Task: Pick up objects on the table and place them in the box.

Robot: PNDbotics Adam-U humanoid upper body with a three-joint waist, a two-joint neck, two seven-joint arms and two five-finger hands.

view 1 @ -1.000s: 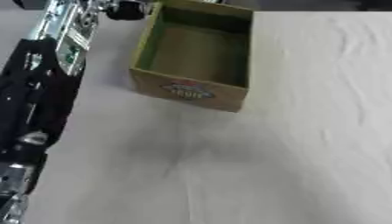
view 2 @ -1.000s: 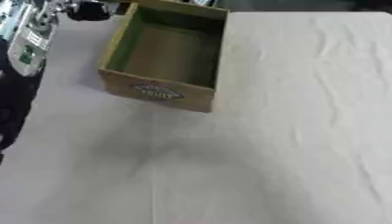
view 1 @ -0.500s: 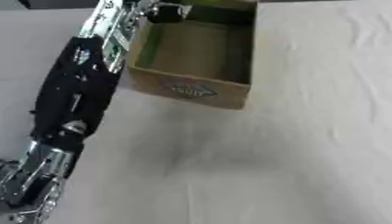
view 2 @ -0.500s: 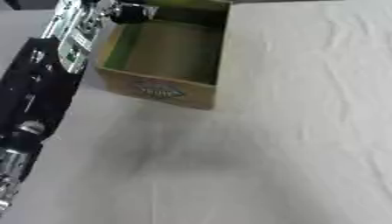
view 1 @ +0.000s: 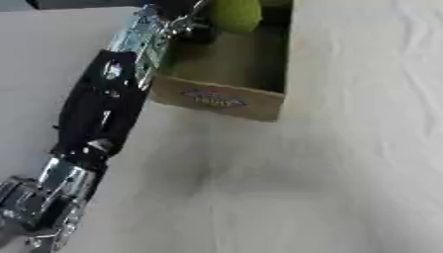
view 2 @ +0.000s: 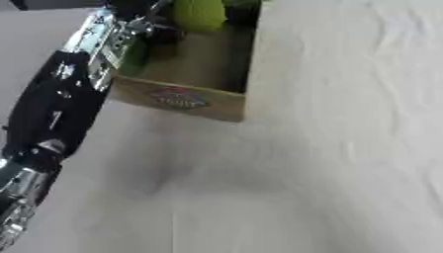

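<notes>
Cardboard box (view 1: 227, 101), one green object (view 1: 234, 14) inside; left hand's (view 1: 192, 27) fingers' state unclear.

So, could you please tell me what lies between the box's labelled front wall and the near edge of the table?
Nothing: below the box, the white cloth is bare in both eye views.

Left arm (view 1: 100, 111) stretched diagonally toward upper centre, left hand (view 1: 192, 27) blurred
</notes>
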